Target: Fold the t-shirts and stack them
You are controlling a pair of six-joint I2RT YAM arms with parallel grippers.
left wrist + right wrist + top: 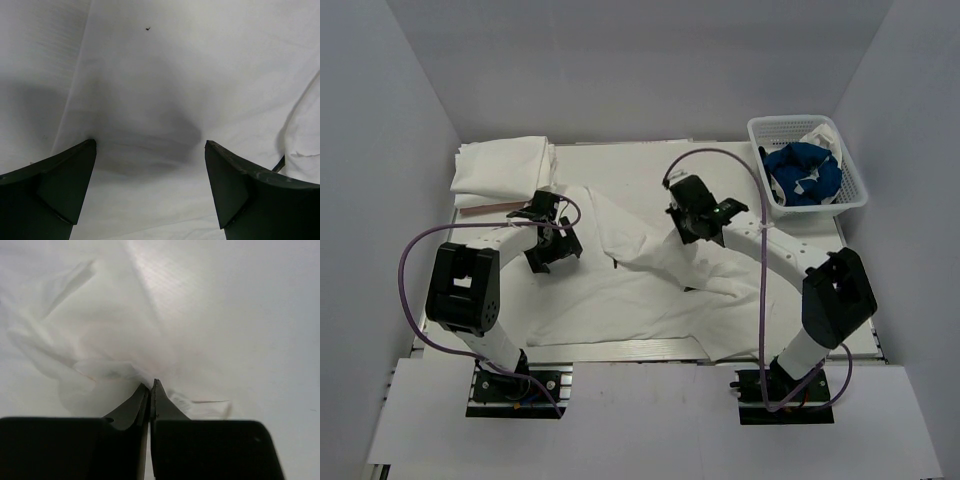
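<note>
1. Your right gripper (pixel 151 386) has its jaws pressed together, pinching a bunched fold of the white t-shirt (pixel 620 300) spread mid-table. That arm reaches forward and inward.
2. Your left gripper (pixel 150 150) gapes wide and holds nothing, poised over the shirt's left edge.
3. Folded white shirts (pixel 505 165) lie far left, and a blue shirt (pixel 802 172) sits in the basket (pixel 825 207).

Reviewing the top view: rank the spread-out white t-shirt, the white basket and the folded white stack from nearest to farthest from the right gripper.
1. spread-out white t-shirt: mid-table, pinched in the fingers of the right gripper.
2. white basket: far right corner.
3. folded white stack: far left corner.
</note>
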